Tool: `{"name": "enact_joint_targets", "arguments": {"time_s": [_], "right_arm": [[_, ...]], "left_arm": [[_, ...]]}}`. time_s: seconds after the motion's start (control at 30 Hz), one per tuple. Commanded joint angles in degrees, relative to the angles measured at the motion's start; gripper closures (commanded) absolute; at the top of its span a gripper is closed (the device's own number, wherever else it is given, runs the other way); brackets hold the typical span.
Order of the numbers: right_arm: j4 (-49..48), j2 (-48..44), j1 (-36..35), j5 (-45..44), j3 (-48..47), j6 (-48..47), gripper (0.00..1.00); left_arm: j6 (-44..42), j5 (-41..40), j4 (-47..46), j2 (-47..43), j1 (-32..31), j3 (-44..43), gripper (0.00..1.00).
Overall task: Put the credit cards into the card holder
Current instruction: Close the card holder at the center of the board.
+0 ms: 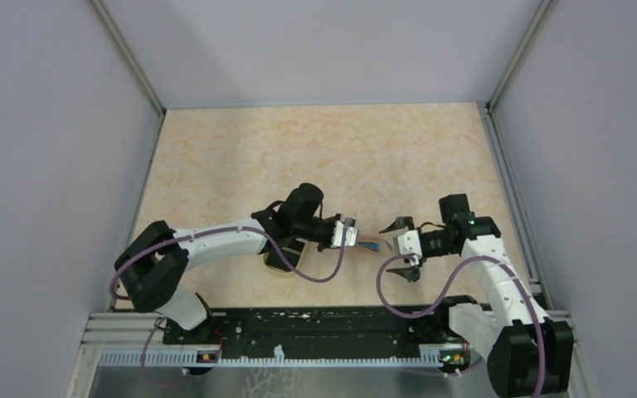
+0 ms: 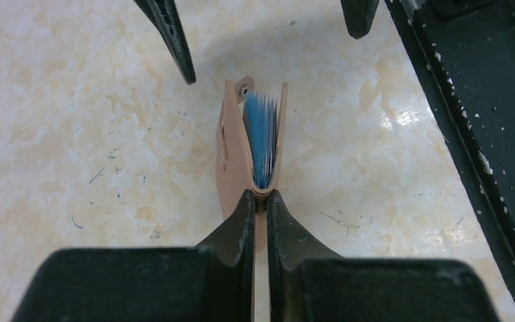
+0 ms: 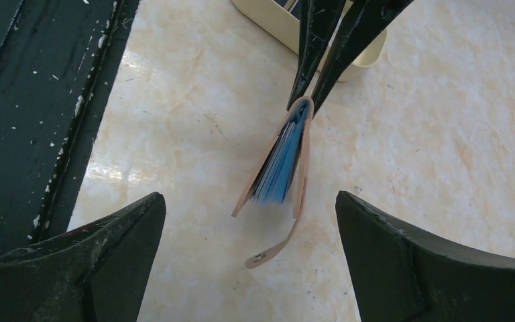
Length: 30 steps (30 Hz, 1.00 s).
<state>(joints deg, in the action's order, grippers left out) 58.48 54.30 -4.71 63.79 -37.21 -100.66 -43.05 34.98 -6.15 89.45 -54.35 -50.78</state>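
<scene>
We observe the left pincer clamped on the folded edge of the card holder; the right pincer stands wide open, flanking its open end without contact.

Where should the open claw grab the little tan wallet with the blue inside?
Probably pinch the tan leather-like card holder across its two flat covers near the open mouth, coming in from that end. The left gripper clamps the folded spine, and the open right gripper faces the mouth.
</scene>
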Motion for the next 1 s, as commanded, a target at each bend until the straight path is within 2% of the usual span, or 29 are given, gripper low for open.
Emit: {"name": "enact_joint_targets", "arguments": {"time_s": [0.0,0.1,0.17,0.3,0.4,0.43,0.53,0.63,0.77,0.87,0.97], "right_arm": [[-4.85,0.54,0.25,2.23,0.8,0.95,0.03],[-18.61,-2.74,-1.55,-1.35,3.73,16.93,0.03],[-24.53,-4.91,-4.36,-3.9,5.94,22.07,0.01],[-26.31,-3.71,-7.16,-5.88,6.96,23.41,0.02],[-24.02,0.04,-8.59,-7.46,5.94,21.65,0.07],[-23.67,1.14,-9.21,-8.26,5.62,21.49,0.12],[-23.15,3.08,-10.14,-9.1,4.4,22.42,0.34],[-22.07,2.52,-10.15,-6.93,3.74,22.66,0.49],[-18.48,2.13,-10.17,-4.14,2.08,22.51,0.8],[-14.12,4.23,-10.15,-3.32,-0.72,22.12,0.98],[-9.47,6.93,-10.15,-3.36,-3.34,21.26,1.0]], "left_arm": [[5.81,7.26,-5.78,-1.74,1.34,0.88,0.98],[6.96,8.43,-7.43,-1.42,1.59,1.43,0.98],[8.58,9.04,-8.7,-1.03,1.76,1.55,0.98],[13.55,10.16,-12.05,0.12,2.22,1.92,0.98],[18.36,10.2,-18.09,0.81,2.55,3.95,0.98],[19.78,10.63,-20.29,1.06,2.92,4.64,0.98],[26.03,11.43,-27.42,1.73,3.95,7.05,0.97],[33.97,11.22,-38.74,3.0,4.74,10.52,0.93],[48.01,7.16,-52.2,5.43,4.86,14.77,0.69],[55.91,4.68,-69.22,6.93,4.86,20.48,0.55],[59.56,-1.77,-92.34,9.16,4.86,30.2,0.4]]}}
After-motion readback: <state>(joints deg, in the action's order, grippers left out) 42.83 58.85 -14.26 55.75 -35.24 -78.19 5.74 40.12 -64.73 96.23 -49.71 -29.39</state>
